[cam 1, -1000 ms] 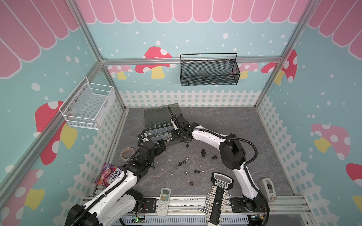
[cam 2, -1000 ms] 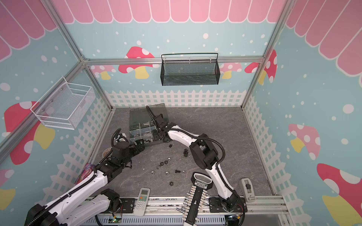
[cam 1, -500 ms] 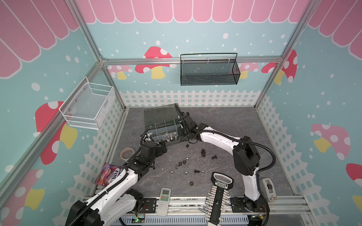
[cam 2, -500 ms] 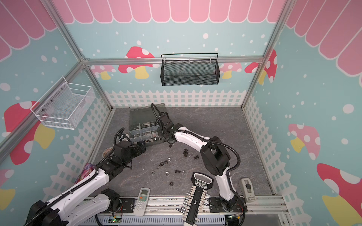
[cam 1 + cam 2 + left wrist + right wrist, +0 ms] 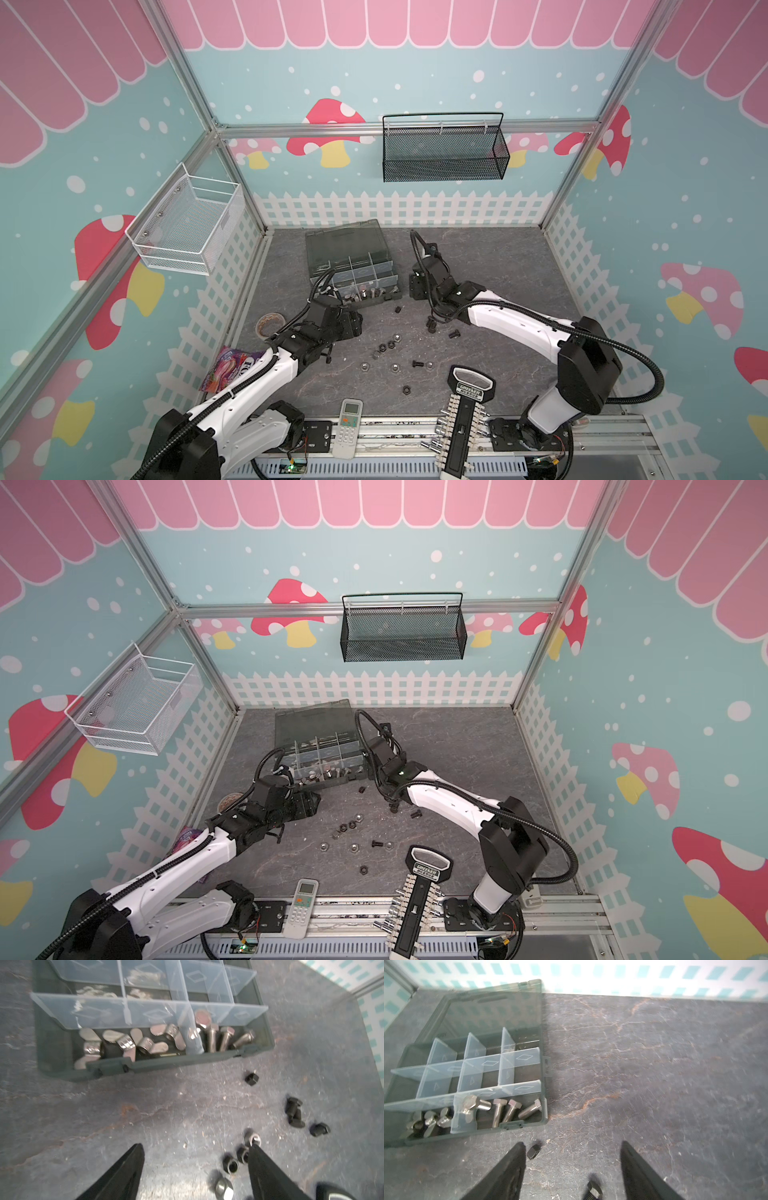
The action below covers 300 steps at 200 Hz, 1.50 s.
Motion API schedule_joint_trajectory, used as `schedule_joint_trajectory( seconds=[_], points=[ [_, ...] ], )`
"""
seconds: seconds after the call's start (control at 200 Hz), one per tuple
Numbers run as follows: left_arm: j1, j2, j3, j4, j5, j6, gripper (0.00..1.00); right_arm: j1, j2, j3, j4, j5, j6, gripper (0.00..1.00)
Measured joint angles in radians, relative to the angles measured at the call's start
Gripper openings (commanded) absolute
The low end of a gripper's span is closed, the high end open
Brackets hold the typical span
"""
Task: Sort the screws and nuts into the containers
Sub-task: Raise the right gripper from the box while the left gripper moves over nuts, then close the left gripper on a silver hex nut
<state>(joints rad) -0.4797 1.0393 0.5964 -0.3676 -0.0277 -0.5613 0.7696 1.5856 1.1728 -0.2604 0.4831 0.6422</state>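
Observation:
The containers are compartments of a dark-grey organizer box (image 5: 351,266) with its lid open. A front compartment holds several silver screws (image 5: 216,1036) (image 5: 508,1109). Loose black and silver nuts (image 5: 388,345) (image 5: 230,1164) and black screws (image 5: 431,324) (image 5: 294,1109) lie on the floor in front of the box. My left gripper (image 5: 353,324) (image 5: 195,1147) is open and empty, with a cluster of nuts beside one of its fingers. My right gripper (image 5: 415,286) (image 5: 572,1145) is open and raised beside the box's right end, a black nut (image 5: 533,1152) by one finger and a black screw (image 5: 592,1190) between the two.
A socket rack (image 5: 461,411) and a white remote (image 5: 349,422) lie at the front edge. A tape roll (image 5: 269,324) and a snack packet (image 5: 230,368) sit at the left. A black mesh basket (image 5: 444,151) and a white wire basket (image 5: 187,226) hang on the walls.
My right gripper has moved up and right from over the box to beside its right end and has opened. My left gripper has shifted slightly right, towards the loose nuts.

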Motion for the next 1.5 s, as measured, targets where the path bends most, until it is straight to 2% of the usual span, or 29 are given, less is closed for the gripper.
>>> schedule_joint_trajectory(
  seconds=[0.035, 0.22, 0.385, 0.54, 0.605, 0.81, 1.001, 1.291, 1.501],
  points=[
    [-0.017, 0.005, 0.007, -0.019, 0.007, 0.009, 0.73, -0.003, -0.022, -0.028, -0.001, 0.018, 0.014, 1.00],
    [-0.139, 0.079, 0.058, -0.109, 0.040, 0.043, 0.68, -0.012, -0.146, -0.152, -0.008, 0.113, 0.091, 0.98],
    [-0.206, 0.188, 0.120, -0.173, 0.056, 0.077, 0.63, -0.017, -0.242, -0.206, -0.008, 0.185, 0.151, 0.98],
    [-0.262, 0.276, 0.192, -0.225, 0.056, 0.121, 0.52, -0.017, -0.291, -0.239, -0.009, 0.236, 0.196, 0.98],
    [-0.273, 0.301, 0.208, -0.241, 0.058, 0.132, 0.49, -0.017, -0.305, -0.253, -0.010, 0.251, 0.213, 0.98],
    [-0.291, 0.368, 0.224, -0.283, 0.064, 0.150, 0.48, -0.017, -0.338, -0.285, -0.020, 0.292, 0.255, 0.98],
    [-0.297, 0.434, 0.227, -0.300, 0.058, 0.151, 0.41, -0.017, -0.342, -0.288, -0.024, 0.315, 0.274, 0.98],
    [-0.301, 0.478, 0.245, -0.293, 0.031, 0.157, 0.40, -0.017, -0.344, -0.290, -0.024, 0.325, 0.280, 0.98],
    [-0.301, 0.510, 0.247, -0.282, 0.023, 0.161, 0.32, -0.017, -0.344, -0.290, -0.024, 0.332, 0.280, 0.98]
  ],
)
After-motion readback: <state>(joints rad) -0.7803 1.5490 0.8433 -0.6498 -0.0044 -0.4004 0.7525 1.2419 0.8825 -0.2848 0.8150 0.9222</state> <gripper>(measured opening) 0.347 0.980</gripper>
